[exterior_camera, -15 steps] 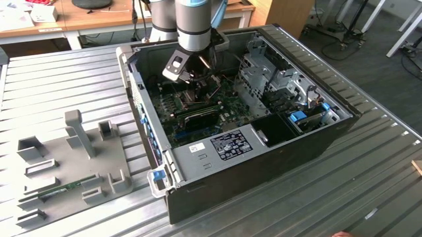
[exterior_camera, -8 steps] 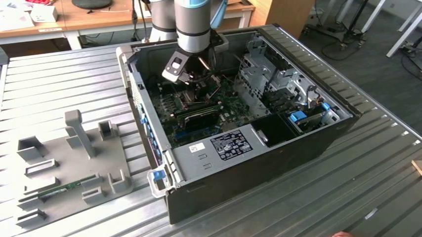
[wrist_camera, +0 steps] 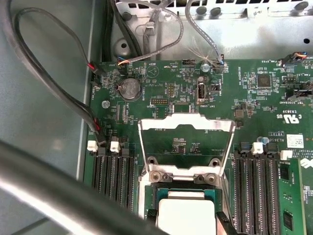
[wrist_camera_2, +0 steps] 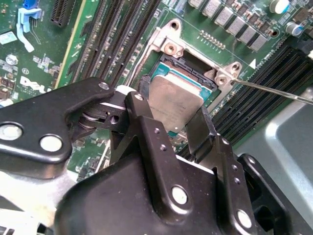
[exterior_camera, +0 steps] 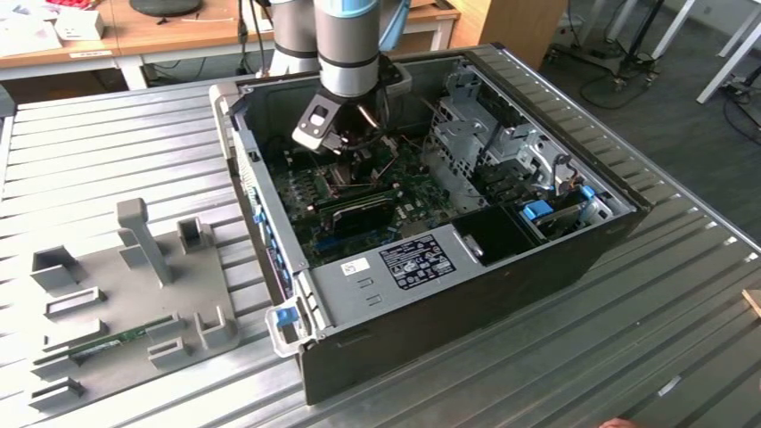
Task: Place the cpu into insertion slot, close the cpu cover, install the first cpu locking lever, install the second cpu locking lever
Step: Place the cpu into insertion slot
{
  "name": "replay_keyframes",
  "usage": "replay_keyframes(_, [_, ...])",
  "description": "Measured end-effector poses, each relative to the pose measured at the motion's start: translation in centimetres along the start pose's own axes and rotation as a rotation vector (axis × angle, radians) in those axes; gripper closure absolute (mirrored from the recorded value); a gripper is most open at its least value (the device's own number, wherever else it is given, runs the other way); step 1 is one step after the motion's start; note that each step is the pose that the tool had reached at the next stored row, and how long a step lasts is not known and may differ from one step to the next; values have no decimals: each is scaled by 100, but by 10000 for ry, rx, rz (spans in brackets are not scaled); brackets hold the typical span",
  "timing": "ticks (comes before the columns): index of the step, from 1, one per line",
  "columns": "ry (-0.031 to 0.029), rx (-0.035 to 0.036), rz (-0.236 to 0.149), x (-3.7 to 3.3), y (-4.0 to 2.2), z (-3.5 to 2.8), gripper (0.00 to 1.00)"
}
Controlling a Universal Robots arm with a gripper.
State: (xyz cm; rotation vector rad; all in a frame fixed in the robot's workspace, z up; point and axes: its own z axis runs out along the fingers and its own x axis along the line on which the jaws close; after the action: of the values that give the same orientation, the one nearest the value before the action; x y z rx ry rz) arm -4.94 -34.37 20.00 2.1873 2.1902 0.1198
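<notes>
The cpu (wrist_camera_2: pixel 175 103) lies over the insertion slot (wrist_camera_2: pixel 188 67).

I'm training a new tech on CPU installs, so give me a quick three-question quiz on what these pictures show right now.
1. True or false: the cover is shut down over the slot.
2. What does the hand grip? A) a cable B) the cpu C) a screw
3. Fill in: the slot is mounted on a green ___.

Key
1. False. In the first wrist view the cover stands open, swung back from the slot.
2. B. The fingers clamp two opposite edges of the cpu at the slot.
3. motherboard
</notes>
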Motion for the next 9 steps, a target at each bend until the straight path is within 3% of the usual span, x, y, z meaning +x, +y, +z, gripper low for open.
replay_keyframes(9, [15, 1, 5, 19, -7, 20, 46])
